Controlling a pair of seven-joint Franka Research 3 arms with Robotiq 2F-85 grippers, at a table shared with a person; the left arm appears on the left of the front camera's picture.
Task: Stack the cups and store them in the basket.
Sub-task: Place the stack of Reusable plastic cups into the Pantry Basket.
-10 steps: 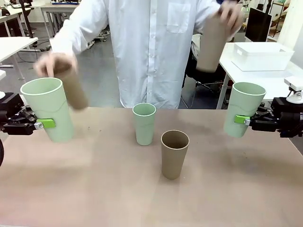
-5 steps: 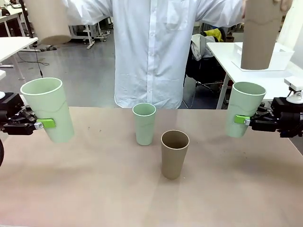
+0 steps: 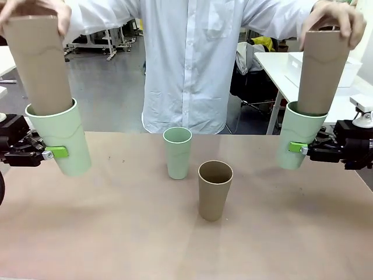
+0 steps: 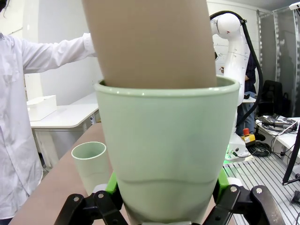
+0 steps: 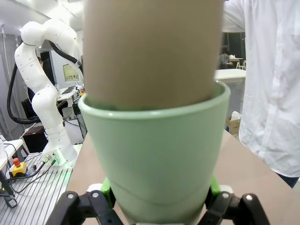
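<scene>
My left gripper (image 3: pixel 51 153) is shut on a mint green cup (image 3: pixel 60 135), held upright above the table's left side. The person's hand (image 3: pixel 35 8) lowers a brown cup (image 3: pixel 37 61) into it; the wrist view shows that brown cup (image 4: pixel 149 42) partly inside the green cup (image 4: pixel 168 150). My right gripper (image 3: pixel 298 147) is shut on another mint green cup (image 3: pixel 300 140) at the right, and the person's other hand (image 3: pixel 335 14) pushes a brown cup (image 3: pixel 323 70) into it, also seen as the brown cup (image 5: pixel 152 51) in the green cup (image 5: pixel 157 154). A mint cup (image 3: pixel 177 153) and a brown cup (image 3: pixel 214 189) stand mid-table. The basket (image 3: pixel 344 67) sits on the white table behind.
The brown tabletop (image 3: pixel 116 221) is bare around the two standing cups. The person's white-shirted torso (image 3: pixel 186 64) stands at the far edge. A white side table (image 3: pixel 332 99) is at the back right.
The person's two hands raised the brown cups high, then brought them down into the green cups I hold. Both grippers and the two standing cups stayed still.
</scene>
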